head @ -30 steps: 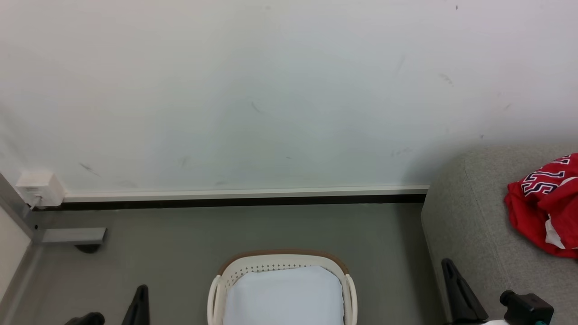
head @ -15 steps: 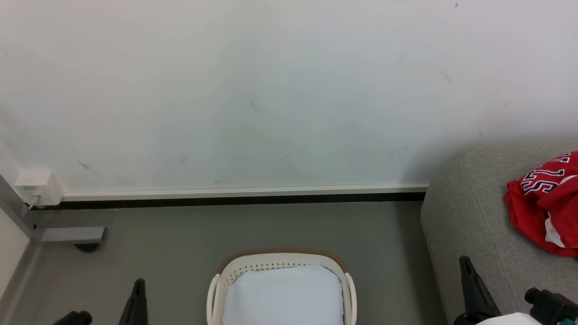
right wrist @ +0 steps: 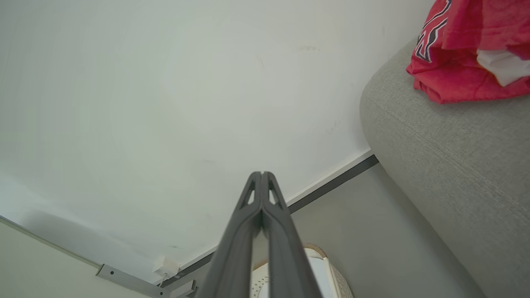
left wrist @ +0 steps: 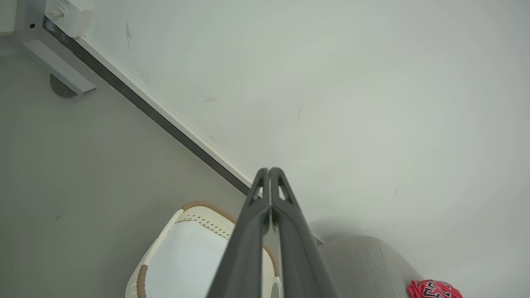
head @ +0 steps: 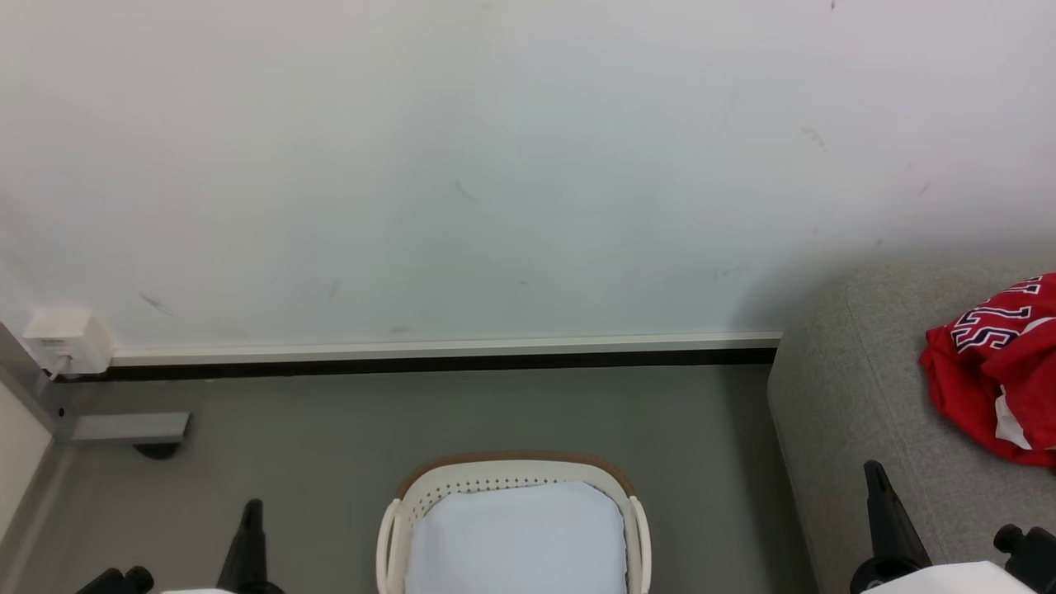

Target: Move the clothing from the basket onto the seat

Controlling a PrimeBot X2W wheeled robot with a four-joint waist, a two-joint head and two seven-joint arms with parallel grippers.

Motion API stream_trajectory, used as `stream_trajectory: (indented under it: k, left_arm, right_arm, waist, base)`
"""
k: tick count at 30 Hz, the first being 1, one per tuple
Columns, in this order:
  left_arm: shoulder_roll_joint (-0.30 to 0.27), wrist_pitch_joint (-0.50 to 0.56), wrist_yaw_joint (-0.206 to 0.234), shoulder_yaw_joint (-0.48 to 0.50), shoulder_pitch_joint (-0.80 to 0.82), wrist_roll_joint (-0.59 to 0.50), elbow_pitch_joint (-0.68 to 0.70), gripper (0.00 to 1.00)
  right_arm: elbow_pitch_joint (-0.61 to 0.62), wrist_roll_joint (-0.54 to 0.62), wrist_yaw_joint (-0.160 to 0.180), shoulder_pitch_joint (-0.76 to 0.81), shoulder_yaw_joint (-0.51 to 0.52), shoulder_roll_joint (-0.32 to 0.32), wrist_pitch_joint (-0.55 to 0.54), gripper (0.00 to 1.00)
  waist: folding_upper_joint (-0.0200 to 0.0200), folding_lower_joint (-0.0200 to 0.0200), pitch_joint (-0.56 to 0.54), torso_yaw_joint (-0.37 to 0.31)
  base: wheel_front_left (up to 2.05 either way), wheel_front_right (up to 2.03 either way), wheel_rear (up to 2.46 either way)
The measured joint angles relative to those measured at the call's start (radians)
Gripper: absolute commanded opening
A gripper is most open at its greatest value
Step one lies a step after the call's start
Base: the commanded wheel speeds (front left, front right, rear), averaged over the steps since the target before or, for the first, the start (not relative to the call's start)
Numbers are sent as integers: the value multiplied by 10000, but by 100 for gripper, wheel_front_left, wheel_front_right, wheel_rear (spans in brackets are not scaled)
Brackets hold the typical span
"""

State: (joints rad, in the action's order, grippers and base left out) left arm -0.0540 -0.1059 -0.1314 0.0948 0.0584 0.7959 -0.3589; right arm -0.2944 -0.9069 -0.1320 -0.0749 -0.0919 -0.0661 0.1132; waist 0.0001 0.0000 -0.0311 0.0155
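1. Clothing (head: 994, 371): a red heap with black-and-white block letters uppermost and a white patch lower down. It lies crumpled on the seat (head: 850, 396), ahead of the right pincer (head: 873, 470) and to its outer side, well apart from the tips. I cannot tell whether the heap is one piece or two, as part of it runs off the frame edge.
2. Why it lies so: it is slumped loose with nothing gripping it, and the cushion carries its weight. The seat is the goal, so I judge this to be its delivered position.
3. Basket (head: 511, 472): it stands on the floor (head: 330, 429) between the two pincers, to the inner side of each. A white liner (head: 516, 536) lies smooth across the part in view, and the near end is cut off by the frame. It looks emptied, so I judge the transfer done or nearly done.
4. Right pincer: its fingers are pressed together into one dark blade, with nothing between them and nothing touched. It hangs by the seat's rounded end. In its wrist view the grey upholstery runs along its right, with the red heap ahead.
5. Left pincer (head: 251, 507): also closed flat and empty. It hangs over bare floor, with the basket to its inner side and no contact.
6. Both pincers point towards the pale wall (head: 495, 165), low at either flank of the basket. I read this as a parked posture, neither one reaching for anything.
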Motion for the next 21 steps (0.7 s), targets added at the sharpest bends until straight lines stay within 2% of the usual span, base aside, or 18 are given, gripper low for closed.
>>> stream_trajectory:
  k: [21]
  left_arm:
    - [17, 690, 2, 46, 152, 2472, 355, 0]
  right_arm:
    - [130, -2226, 0, -46, 579, 6, -644, 0]
  waist:
    - [0, 0, 80, -36]
  base:
    - [0, 0, 0]
